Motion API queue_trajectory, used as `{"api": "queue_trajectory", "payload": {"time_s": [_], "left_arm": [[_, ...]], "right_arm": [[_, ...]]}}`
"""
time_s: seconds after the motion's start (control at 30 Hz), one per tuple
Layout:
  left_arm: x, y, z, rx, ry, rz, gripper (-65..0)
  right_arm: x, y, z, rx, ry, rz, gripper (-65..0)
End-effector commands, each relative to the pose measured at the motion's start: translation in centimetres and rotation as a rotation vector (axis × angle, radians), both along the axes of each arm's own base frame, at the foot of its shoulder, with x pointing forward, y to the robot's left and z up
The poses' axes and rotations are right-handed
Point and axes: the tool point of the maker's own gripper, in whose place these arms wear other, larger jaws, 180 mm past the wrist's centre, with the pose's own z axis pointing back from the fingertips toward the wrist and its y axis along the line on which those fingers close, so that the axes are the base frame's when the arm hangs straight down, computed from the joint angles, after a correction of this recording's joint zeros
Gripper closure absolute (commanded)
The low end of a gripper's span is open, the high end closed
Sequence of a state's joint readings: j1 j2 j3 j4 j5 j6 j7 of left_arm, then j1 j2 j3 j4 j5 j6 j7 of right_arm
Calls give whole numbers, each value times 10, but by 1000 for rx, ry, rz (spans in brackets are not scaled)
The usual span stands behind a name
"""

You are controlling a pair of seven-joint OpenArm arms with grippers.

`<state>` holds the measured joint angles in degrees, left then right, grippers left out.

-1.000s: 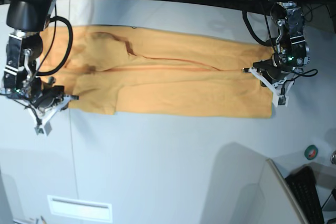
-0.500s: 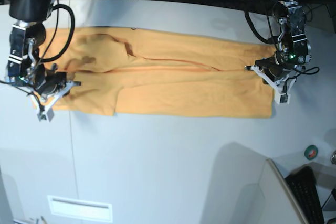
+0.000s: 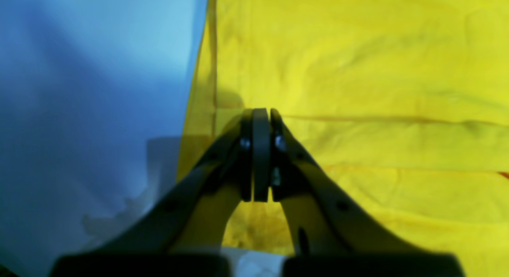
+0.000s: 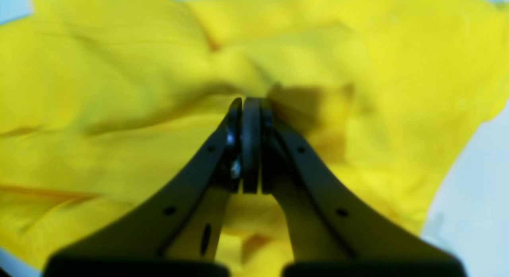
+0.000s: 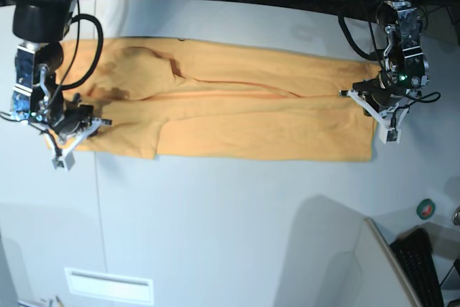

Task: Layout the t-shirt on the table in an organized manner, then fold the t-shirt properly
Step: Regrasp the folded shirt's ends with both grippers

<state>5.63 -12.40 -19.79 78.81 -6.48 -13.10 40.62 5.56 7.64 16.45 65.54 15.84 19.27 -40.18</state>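
The left end effector (image 3: 260, 153) is clenched tight with nothing seen between its black fingers (image 3: 246, 150). It sits over the edge of the soft orange-yellow cotton t-shirt (image 5: 237, 109). The right end effector (image 4: 248, 146) is clenched too, above bunched cloth at the other end; whether it pinches cloth cannot be told. Only the base view shows the whole t-shirt, lying long and folded on the big pale grey-white tabletop (image 5: 230, 206). It also shows a dark seam line (image 5: 100, 213) across the tabletop.
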Motion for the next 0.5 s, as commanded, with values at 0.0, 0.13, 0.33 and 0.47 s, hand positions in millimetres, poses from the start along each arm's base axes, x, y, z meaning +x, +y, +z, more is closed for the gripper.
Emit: {"api": "queue_trajectory", "payload": {"time_s": [0.0, 0.13, 0.33, 0.47], "left_arm": [[10, 5, 16, 17, -54, -7, 0], [9, 12, 40, 1, -130, 11, 0], [8, 25, 63, -103, -202, -49, 0], [5, 37, 56, -106, -181, -23, -247]], "right_arm": [[11, -11, 20, -35, -55, 5, 0], [9, 3, 55, -63, -148, 40, 0], [-4, 7, 77, -100, -209, 67, 0], [-10, 8, 74, -99, -199, 75, 0]]}}
